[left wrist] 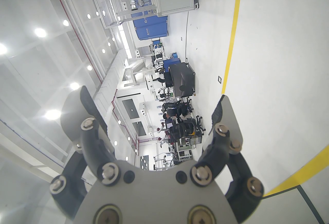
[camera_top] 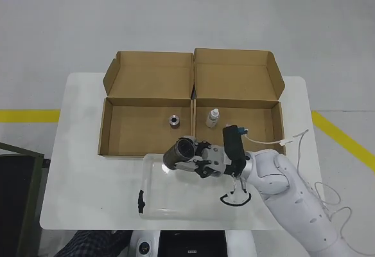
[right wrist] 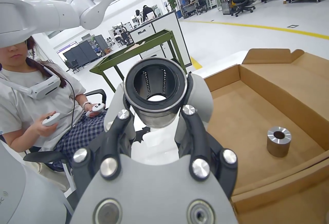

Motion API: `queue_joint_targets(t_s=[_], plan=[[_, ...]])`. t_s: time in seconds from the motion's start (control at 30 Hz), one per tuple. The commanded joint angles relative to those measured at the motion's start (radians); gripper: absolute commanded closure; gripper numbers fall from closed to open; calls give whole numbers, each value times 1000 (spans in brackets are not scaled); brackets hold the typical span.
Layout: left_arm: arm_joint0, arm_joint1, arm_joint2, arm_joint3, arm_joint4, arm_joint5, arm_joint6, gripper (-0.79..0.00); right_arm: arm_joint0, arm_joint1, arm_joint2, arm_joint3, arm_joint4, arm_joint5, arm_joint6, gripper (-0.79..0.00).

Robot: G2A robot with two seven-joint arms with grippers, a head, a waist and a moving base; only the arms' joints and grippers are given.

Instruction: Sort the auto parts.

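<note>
**White table, bearing held over the tray**

At the table's [camera_top: 78, 160] front edge sits a clear tray [camera_top: 155, 207] with a black clip [camera_top: 140, 202]. Over its far rim the right gripper [right wrist: 157, 106] clamps a bearing [camera_top: 179, 151]. Beyond, the left box [camera_top: 106, 128] holds a bushing [camera_top: 173, 119], the right box [camera_top: 279, 122] a bottle [camera_top: 212, 117]. The left gripper [left wrist: 154, 96] gapes empty.

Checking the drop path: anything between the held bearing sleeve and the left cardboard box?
Nothing visible blocks it. The right gripper holds the sleeve above the clear tray, right by the near wall of the left box; only that wall has to be cleared. A small metal ring stands on the box floor.
</note>
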Motion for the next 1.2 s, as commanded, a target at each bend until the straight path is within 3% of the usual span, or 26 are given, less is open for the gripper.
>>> queue_joint_targets(t_s=[0.0, 0.33, 0.73, 1.17], plan=[[0, 0, 0, 0, 0, 0, 0, -785, 3, 0, 3, 0, 0, 5, 0, 0], [0, 0, 0, 0, 0, 0, 0, -785, 37, -8, -16, -33, -156, 160, 35, 0], [0, 0, 0, 0, 0, 0, 0, -785, 187, -49, -131, 75, -408, 423, 100, 0], [0, 0, 0, 0, 0, 0, 0, -785, 284, -94, -246, 194, -539, 516, 163, 0]])
